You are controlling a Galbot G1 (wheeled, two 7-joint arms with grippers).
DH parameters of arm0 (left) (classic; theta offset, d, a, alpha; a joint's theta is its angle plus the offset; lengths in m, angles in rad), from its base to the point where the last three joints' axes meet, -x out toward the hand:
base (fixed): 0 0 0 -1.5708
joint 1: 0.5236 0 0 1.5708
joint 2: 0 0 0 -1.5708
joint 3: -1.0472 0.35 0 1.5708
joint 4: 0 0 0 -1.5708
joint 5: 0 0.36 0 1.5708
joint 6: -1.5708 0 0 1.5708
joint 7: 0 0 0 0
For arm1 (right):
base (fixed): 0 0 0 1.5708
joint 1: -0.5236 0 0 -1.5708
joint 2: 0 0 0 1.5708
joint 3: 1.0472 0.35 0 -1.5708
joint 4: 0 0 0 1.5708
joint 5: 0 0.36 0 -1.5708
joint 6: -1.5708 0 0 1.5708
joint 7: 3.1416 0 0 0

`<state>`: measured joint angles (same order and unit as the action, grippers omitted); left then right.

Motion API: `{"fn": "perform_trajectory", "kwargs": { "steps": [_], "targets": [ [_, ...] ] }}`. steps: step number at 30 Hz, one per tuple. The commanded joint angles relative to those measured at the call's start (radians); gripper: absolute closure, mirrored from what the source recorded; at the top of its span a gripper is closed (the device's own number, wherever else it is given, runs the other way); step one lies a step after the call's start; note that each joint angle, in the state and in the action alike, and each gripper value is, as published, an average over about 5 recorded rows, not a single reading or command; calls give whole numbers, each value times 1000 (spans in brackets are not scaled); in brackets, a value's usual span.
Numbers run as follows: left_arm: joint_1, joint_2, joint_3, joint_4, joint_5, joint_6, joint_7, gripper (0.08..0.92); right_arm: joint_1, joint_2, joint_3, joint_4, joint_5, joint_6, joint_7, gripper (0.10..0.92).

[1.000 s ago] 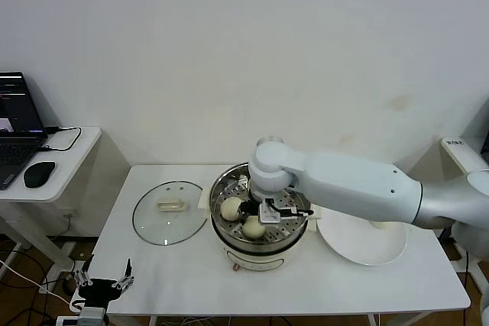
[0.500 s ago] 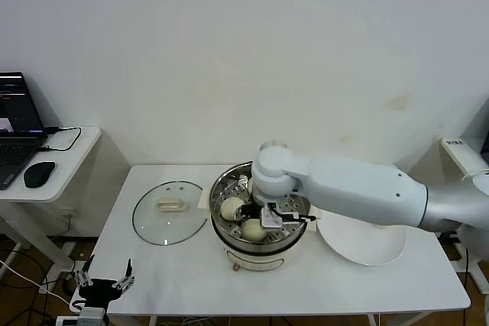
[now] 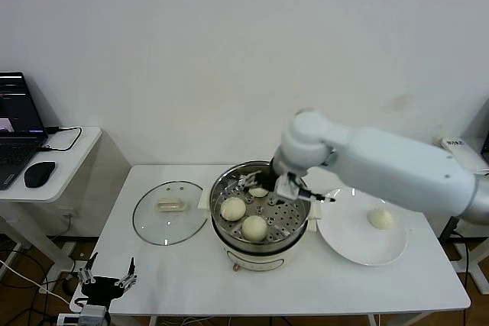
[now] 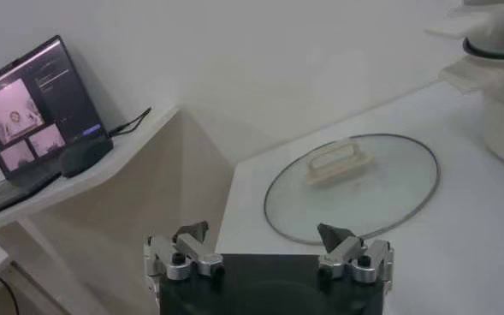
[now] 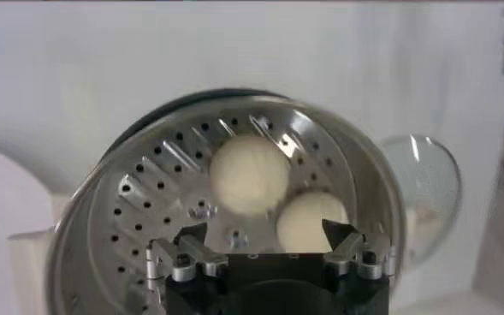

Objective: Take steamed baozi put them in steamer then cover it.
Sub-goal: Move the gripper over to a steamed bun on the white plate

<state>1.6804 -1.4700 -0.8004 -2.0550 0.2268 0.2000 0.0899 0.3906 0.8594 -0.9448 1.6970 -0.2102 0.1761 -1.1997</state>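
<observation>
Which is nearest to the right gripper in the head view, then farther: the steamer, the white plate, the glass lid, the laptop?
1. steamer, directly under the right gripper
2. white plate, to its right
3. glass lid, left of the steamer
4. laptop, on the far-left side table

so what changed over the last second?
The right pincer let go of a baozi on the steamer tray, opened, and lifted back toward the plate, where one baozi remains. Unchanged: the other tray baozi, the cover on the table, and the left pincer, open and parked low at the table's front left.
</observation>
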Motion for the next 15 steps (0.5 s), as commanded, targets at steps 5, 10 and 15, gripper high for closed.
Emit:
{"fn": "perform_trajectory", "kwargs": {
  "steps": [5, 10, 15],
  "targets": [
    [-1, 19, 3, -3, -28, 8, 6, 177, 23, -313, 32, -51, 361, -530, 42, 203],
    [1, 16, 10, -5, -37, 15, 8, 177, -27, -367, 51, -134, 352, -583, 40, 203],
    [9, 15, 15, 3, -37, 15, 7, 177, -110, -377, 98, -251, 294, -529, 47, 203]
  ]
}}
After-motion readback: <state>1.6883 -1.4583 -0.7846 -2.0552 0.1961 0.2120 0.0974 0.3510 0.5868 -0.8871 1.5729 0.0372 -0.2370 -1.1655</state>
